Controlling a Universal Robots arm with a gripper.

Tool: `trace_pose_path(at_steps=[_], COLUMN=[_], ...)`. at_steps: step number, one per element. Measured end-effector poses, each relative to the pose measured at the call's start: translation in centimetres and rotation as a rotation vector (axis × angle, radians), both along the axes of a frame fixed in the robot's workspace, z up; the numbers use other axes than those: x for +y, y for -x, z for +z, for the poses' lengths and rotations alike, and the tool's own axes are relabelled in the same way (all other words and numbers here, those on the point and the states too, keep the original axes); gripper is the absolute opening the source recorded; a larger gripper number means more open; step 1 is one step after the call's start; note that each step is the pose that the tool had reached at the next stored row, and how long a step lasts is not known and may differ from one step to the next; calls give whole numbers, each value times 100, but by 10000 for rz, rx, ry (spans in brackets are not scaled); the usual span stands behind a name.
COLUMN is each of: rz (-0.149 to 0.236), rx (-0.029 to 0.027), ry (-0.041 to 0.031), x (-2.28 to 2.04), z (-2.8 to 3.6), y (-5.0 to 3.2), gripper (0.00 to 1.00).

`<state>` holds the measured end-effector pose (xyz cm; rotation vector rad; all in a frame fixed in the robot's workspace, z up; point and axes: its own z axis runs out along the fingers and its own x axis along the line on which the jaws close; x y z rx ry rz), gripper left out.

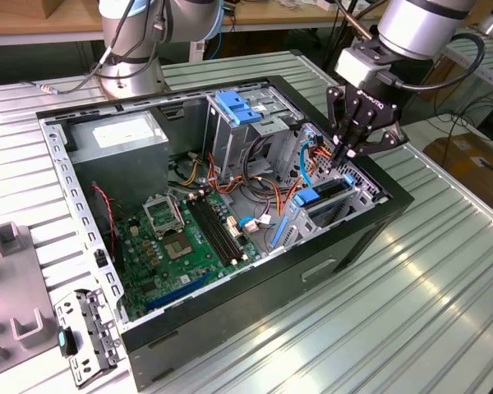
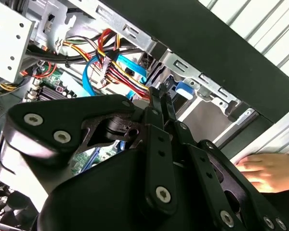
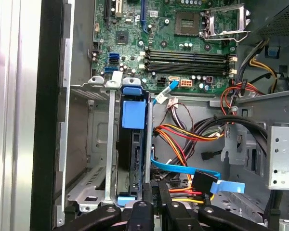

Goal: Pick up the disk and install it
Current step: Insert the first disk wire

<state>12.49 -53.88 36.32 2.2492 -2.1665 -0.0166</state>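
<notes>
You are working the install step, not the pick-up: the disk [image 3: 133,154] is already standing on edge in the drive cage [image 3: 108,144] at the front corner of the open computer case [image 1: 230,328], with its blue bracket tab [image 3: 134,114] pointing toward the motherboard [image 3: 183,29]. The gripper [image 1: 345,153] is hanging over that corner, and its jaws are pinched nearly together with nothing clearly visible between them, but you are probably holding something thin. In the first wrist view the disk is lying just beside the jaws, a little to one side of their tips and running away from them along the cage rail; whether the tips are touching its near end, you cannot tell. On the other side of the jaws, close by, the blue data cable [image 3: 183,171] and a bundle of red, yellow and orange wires [image 3: 183,137] are crossing the floor of the case. In the second wrist view a person's hand [image 2: 272,171] is resting outside the case wall, beyond the jaws. As a judgement, the disk is looking mostly seated. If it is still sitting proud, any further move is calling for a straight, gentle press along the rail with the jaws kept closed, staying clear of the cables and minding that hand near the bench [image 1: 411,312].
</notes>
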Motion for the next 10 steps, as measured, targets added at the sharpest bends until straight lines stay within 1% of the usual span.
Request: trace_pose_path(at_steps=[10], rz=[0], rx=[0], ry=[2], x=[-1], z=[-1], y=[42], gripper=[16])
